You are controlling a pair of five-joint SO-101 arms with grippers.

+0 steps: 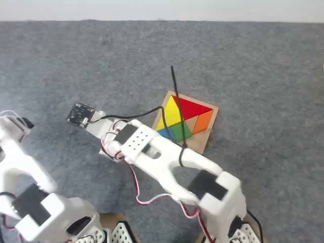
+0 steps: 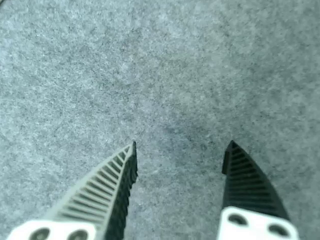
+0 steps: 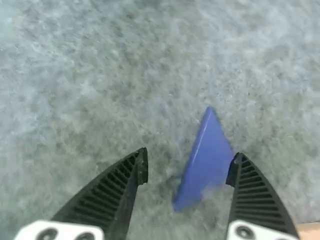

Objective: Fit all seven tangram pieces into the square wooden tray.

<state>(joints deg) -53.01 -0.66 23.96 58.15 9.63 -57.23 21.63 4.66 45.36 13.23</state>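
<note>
The tray (image 1: 202, 143) sits on the grey worktop (image 1: 263, 76) with 5 coloured pieces (image 1: 177, 114) showing in it. 1 white arm (image 1: 167, 157) and 1 black cable (image 1: 174, 96) cross its near side and hide the rest. The right hand (image 3: 190, 153) is spread wide, with 1 blue piece (image 3: 206, 155) between its fingers, just beside 1 of them. The left hand (image 2: 182, 143) gapes over bare worktop.
</note>
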